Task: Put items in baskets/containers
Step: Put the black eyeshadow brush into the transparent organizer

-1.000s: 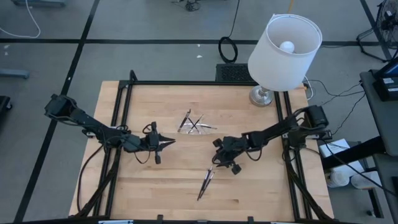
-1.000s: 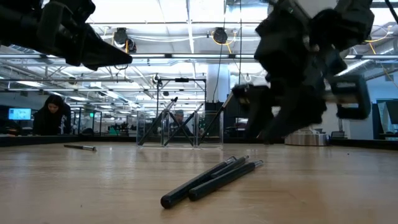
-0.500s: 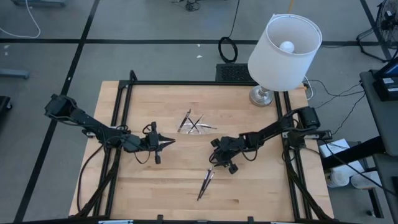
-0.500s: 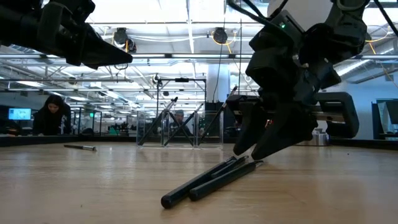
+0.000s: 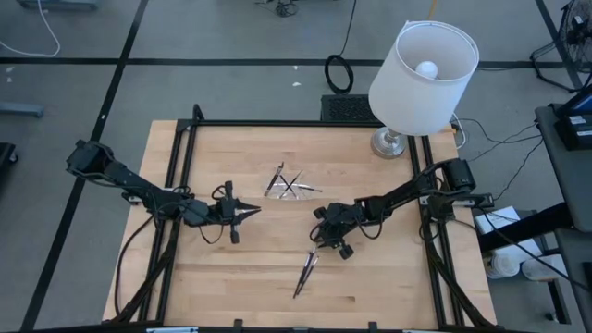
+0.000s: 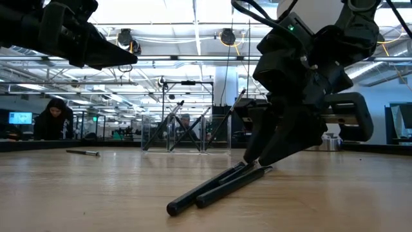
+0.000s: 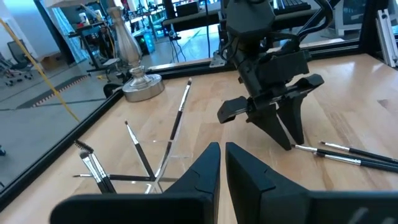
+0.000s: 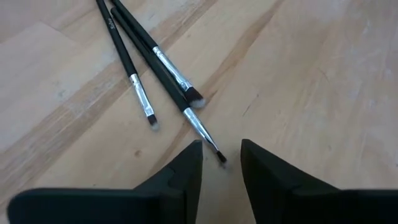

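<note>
Three thin dark brushes point(image 8: 155, 62) with metallic ferrules lie side by side on the wood, also visible in the high view as brushes point(image 5: 305, 273) near the table's middle. My right gripper point(image 8: 221, 150) is open and points down over them. Its fingers stand on either side of one brush's bristle tip point(image 8: 217, 155) without touching it. A clear tray point(image 5: 289, 185) holds several more brushes that lean on its walls. A single brush point(image 6: 84, 153) lies on the table below my left gripper point(image 5: 252, 212), which hovers shut, left of the tray.
A white-shaded lamp point(image 5: 421, 69) stands on its metal base point(image 7: 142, 84) at the table's far right corner. Black frame rails point(image 5: 185, 176) run along the table's sides. Bare wood lies between the tray and the three brushes. A person point(image 6: 55, 119) sits in the room beyond.
My right gripper has come down and moved a little toward the table's left, onto the tips of the three brushes, and is still moving slowly, fingers near the table. The brushes and my left arm have not moved.
</note>
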`<state>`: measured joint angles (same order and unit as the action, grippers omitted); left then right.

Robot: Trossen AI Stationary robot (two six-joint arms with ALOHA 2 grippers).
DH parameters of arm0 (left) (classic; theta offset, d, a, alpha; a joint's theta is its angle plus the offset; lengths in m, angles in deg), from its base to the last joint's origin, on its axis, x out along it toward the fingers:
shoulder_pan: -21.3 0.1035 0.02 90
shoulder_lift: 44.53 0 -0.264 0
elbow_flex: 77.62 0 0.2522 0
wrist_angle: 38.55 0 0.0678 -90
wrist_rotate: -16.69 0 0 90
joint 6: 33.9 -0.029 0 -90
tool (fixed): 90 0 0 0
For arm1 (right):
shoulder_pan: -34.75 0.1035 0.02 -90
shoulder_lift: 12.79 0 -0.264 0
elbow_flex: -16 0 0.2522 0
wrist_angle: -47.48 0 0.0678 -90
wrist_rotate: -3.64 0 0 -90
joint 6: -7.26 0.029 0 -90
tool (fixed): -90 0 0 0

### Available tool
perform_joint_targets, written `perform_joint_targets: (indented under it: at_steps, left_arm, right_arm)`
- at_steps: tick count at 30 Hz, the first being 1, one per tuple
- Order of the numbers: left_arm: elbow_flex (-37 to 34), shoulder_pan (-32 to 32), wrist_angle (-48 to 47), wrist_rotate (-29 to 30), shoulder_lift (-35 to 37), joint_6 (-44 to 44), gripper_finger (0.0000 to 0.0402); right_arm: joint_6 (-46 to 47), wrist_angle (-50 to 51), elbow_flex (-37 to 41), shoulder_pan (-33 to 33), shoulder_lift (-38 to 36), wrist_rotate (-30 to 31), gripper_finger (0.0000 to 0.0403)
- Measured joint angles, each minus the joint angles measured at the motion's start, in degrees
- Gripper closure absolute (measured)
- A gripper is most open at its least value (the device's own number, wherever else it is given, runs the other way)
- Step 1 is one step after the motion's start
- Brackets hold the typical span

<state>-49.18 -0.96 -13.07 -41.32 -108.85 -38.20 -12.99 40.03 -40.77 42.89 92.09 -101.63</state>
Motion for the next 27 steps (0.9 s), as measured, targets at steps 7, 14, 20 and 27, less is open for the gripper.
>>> perform_joint_targets:
  at_steps: [7,14,20,27]
  left_arm:
    - [0.0,0.0,0.0,0.0,0.0,-0.3,0.0366]
    - [0.0,0.0,0.0,0.0,0.0,-0.4,0.0366]
    - [0.0,0.0,0.0,0.0,0.0,-0.3,0.0366]
    - [0.0,0.0,0.0,0.0,0.0,-0.3,0.0366]
  right_arm:
    - [-0.1,0.2,0.0,0.0,0.0,0.0,0.032]
    - [-0.2,0.4,0.1,0.0,0.1,0.0,0.0328]
    - [-0.4,1.1,0.1,0.0,0.1,-0.2,0.0349]
    - [-0.4,1.6,0.1,0.1,0.1,-0.3,0.0383]
